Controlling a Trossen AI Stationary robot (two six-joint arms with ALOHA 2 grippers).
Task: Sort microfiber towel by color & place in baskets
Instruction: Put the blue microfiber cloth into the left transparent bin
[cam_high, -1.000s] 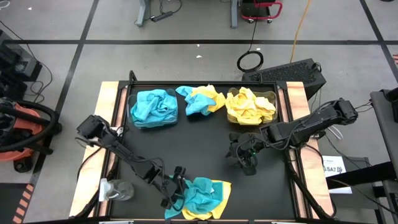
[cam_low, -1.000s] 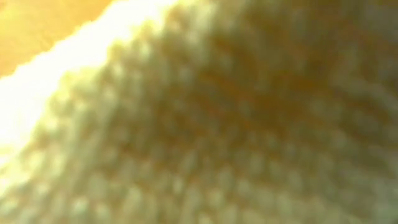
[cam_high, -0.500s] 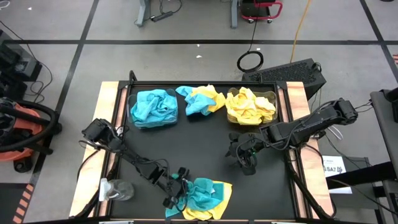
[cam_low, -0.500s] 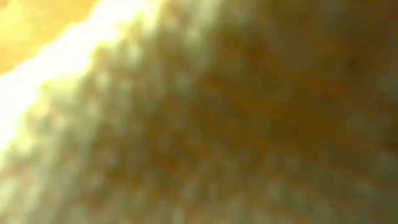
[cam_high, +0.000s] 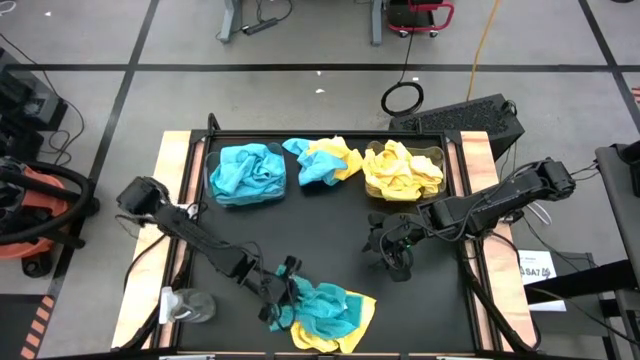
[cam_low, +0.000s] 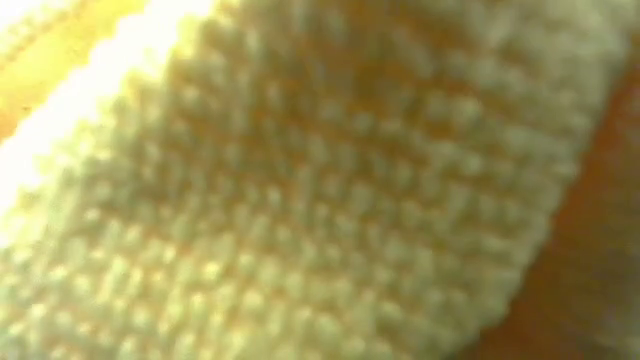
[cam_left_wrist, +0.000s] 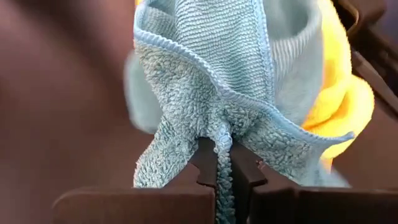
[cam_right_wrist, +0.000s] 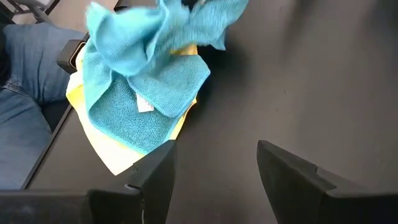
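Left gripper (cam_high: 281, 298): closed tight on a fold of a teal towel (cam_left_wrist: 211, 93), as is seen in the left wrist view; it is found at about 6 o'clock on the table (cam_high: 330, 230), at the edge of the near pile (cam_high: 325, 315).

Right gripper (cam_high: 397, 255): held open with nothing between its fingers; it is parked above the bare mat at about 4 o'clock, well apart from the piles.

Near pile: teal and yellow towels mixed together at 6 o'clock; a yellow cloth (cam_low: 300, 190) is pressed against the low camera, so that view is blocked.

Left basket (cam_high: 247, 173): at 11 o'clock, filled with teal towels only.

Right basket (cam_high: 403, 170): at 1 o'clock, filled with yellow towels only.

Middle heap (cam_high: 322, 160): unsorted teal and yellow towels lying between the two baskets at 12 o'clock.

Progress: judged roughly halfway; both baskets are well stocked, while two mixed heaps are left to be sorted.

Change from earlier: the left gripper's fingers, wide a second ago, have been closed on the teal cloth; the near pile has been shifted slightly towards 5 o'clock; the right arm has not been moved.
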